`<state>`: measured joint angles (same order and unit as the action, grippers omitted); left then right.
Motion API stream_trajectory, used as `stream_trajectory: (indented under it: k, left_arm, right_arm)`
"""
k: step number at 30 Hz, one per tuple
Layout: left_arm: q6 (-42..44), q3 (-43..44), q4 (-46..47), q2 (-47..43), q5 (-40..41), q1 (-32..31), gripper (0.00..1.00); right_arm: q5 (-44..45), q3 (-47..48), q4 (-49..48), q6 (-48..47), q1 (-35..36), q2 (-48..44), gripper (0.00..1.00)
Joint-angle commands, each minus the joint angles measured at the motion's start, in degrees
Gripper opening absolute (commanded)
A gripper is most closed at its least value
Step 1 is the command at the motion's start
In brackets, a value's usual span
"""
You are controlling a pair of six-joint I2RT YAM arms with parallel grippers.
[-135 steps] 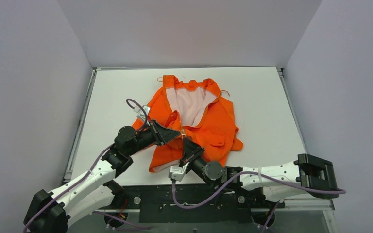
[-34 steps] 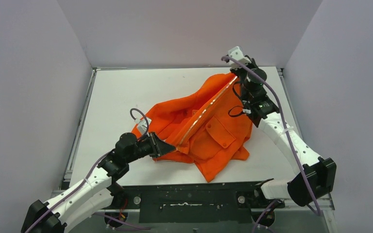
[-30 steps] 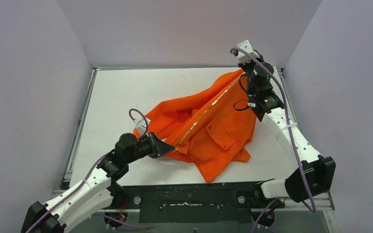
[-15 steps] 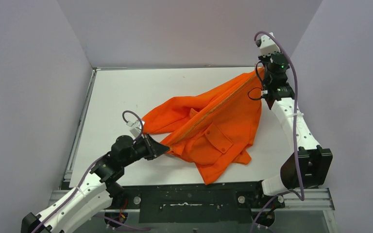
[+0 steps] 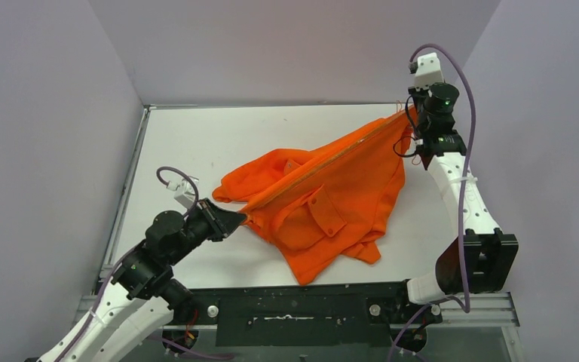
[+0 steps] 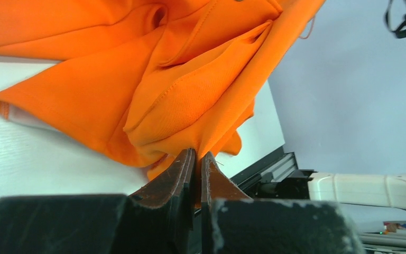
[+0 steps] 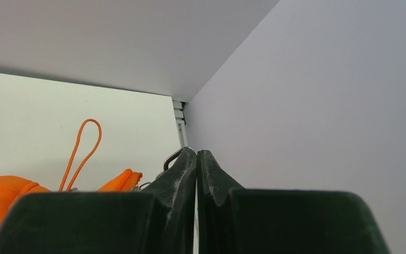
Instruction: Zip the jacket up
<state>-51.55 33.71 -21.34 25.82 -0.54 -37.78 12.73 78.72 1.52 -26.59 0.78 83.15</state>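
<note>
Overhead view, left to right. At the near left, the left gripper has its fingers pressed together on the lower front edge of the jacket. In the left wrist view the dark fingers pinch a fold of orange cloth, with almost no gap between them. A purple cable loops above this arm.

The jacket is bright orange and pulled taut on a diagonal, from the near left of the white table up to the far right corner. Its zip line runs straight along that upper edge, with both front halves drawn together. Below the line, cloth bearing a flap pocket drapes onto the table toward the near edge.

At the far right, the right gripper holds the top end of the jacket, raised off the table beside the side wall. In the right wrist view its fingers are closed tip to tip. A small metal ring shows at their left side, and an orange loop stands up from the cloth.
</note>
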Motion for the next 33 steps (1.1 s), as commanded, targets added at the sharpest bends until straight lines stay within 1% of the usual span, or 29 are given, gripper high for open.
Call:
stream_trajectory:
  k: [1,5,9,13,16,20,25,27,29,30,31,33]
  left_arm:
    - [3.03,0.16,-6.67,1.13,2.55,0.52,0.00]
    - [4.05,-0.56,-3.53,3.67,1.68,0.54,0.00]
    - [6.70,0.36,-0.47,8.13,0.56,0.51,0.00]
    - [8.13,0.88,3.31,12.83,-1.25,0.81,0.00]
    - [9.64,2.84,5.07,16.49,-1.77,1.48,0.00]
    - [13.45,8.14,4.67,20.63,-0.87,4.48,0.00]
    - [15.78,14.77,5.19,26.89,-4.66,11.23,0.00]
    - [16.13,16.86,5.54,29.33,-6.22,14.05,0.00]
    - [16.60,19.06,5.63,31.36,-7.18,16.80,0.00]
    - [17.02,20.35,5.55,32.42,-7.13,18.41,0.00]
    - [17.31,21.58,5.23,33.40,-7.16,19.81,0.00]
    - [17.27,24.27,4.84,35.51,-8.32,22.92,0.00]
  right_arm:
    - [4.03,1.20,-8.82,2.68,-4.22,-3.40,0.00]
    - [1.86,0.96,-7.56,3.36,-1.20,-2.93,0.00]
    - [0.79,1.58,-7.05,3.73,4.38,-2.00,0.00]
    - [-2.14,3.90,-6.70,4.96,9.06,0.00,0.00]
    - [-4.67,7.19,-6.08,6.40,12.31,2.21,0.00]
    - [-8.24,12.76,-5.19,8.34,14.65,4.69,0.00]
    - [-13.96,15.52,-2.12,13.73,15.79,4.59,0.00]
    - [-16.30,13.90,-1.70,17.17,15.78,3.35,0.00]
    - [-18.15,10.04,-1.94,20.71,15.80,1.16,0.00]
    - [-18.97,7.45,-2.90,22.74,15.83,-0.31,0.02]
    - [-19.65,4.25,-4.23,24.98,15.91,-1.84,0.06]
    - [-21.58,-1.36,-6.02,29.75,16.31,-4.55,0.08]
